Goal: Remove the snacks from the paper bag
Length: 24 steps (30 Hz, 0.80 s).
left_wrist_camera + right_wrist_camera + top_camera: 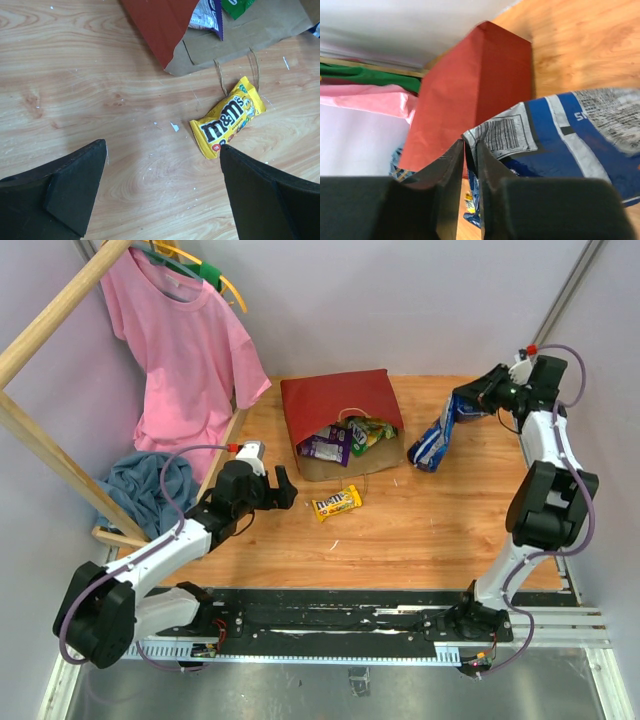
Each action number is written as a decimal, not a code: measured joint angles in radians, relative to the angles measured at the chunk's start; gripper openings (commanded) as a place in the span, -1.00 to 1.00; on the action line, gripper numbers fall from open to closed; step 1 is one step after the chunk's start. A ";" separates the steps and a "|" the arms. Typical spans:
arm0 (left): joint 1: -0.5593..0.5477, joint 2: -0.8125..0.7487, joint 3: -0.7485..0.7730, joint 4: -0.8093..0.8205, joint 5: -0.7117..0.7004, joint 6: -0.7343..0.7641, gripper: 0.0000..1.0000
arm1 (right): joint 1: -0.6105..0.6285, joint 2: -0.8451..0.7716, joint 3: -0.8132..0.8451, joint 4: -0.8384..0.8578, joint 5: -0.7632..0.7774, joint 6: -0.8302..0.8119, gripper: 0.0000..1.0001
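The red paper bag [335, 400] lies on its side at the table's back, mouth toward me, with purple [325, 447] and green [372, 430] packets in its opening. A yellow candy pack [336, 504] lies on the wood in front of it, also in the left wrist view [229, 116]. My left gripper [281, 487] is open and empty, just left of the yellow pack. My right gripper [462, 405] is shut on the top edge of the blue-white cookie bag [435, 438], which hangs to the right of the paper bag [470, 90]; the cookie bag [560, 130] is at the lower right of the right wrist view.
A pink shirt [180, 340] hangs on a wooden rack [50, 310] at the back left, with a blue cloth heap [145, 485] below it. Grey walls close in the table on three sides. Bare wood [420, 540] lies in front of the bag.
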State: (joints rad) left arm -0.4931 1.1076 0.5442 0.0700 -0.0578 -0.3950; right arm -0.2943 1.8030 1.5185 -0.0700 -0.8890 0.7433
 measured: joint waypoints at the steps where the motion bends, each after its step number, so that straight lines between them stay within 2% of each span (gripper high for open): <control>1: 0.000 0.003 0.000 0.000 0.003 -0.001 0.99 | 0.000 0.040 0.026 -0.032 0.000 -0.028 -0.52; 4: 0.000 0.004 0.000 0.000 0.009 -0.005 0.99 | 0.000 0.103 0.061 -0.087 0.010 -0.087 -0.42; 5: 0.000 0.004 0.000 0.001 0.010 -0.006 0.99 | 0.000 0.117 0.062 -0.101 0.017 -0.105 -0.27; 7: 0.000 0.005 0.000 0.000 0.011 -0.006 0.99 | -0.001 0.134 0.062 -0.138 0.027 -0.132 0.21; 9: 0.000 0.004 0.000 -0.002 0.010 -0.006 0.99 | -0.001 0.135 0.056 -0.176 0.053 -0.174 0.59; 10: 0.000 0.004 0.000 -0.002 0.010 -0.006 0.99 | -0.001 0.126 0.050 -0.195 0.077 -0.190 0.73; 13: 0.000 0.005 0.000 -0.004 0.011 -0.006 0.99 | 0.000 0.056 0.004 -0.261 0.215 -0.253 0.94; 16: 0.000 0.008 0.000 -0.004 0.015 -0.006 0.99 | 0.003 -0.082 -0.074 -0.322 0.384 -0.299 0.98; 18: 0.000 0.015 0.000 -0.004 0.019 -0.007 0.99 | 0.015 -0.204 -0.135 -0.341 0.514 -0.315 0.92; 19: 0.000 0.018 0.000 -0.004 0.022 -0.007 0.99 | 0.029 -0.284 -0.173 -0.351 0.600 -0.323 0.85; 22: 0.000 0.023 0.000 -0.005 0.031 -0.007 0.99 | 0.111 -0.470 -0.248 -0.346 0.810 -0.343 0.46; 24: 0.000 0.023 0.000 -0.004 0.034 -0.007 0.99 | 0.185 -0.548 -0.282 -0.322 0.897 -0.370 0.27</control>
State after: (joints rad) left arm -0.4927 1.1305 0.5446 0.0658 -0.0238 -0.4019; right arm -0.1089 1.2552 1.2366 -0.3916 0.0082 0.3737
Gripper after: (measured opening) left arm 0.994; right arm 0.760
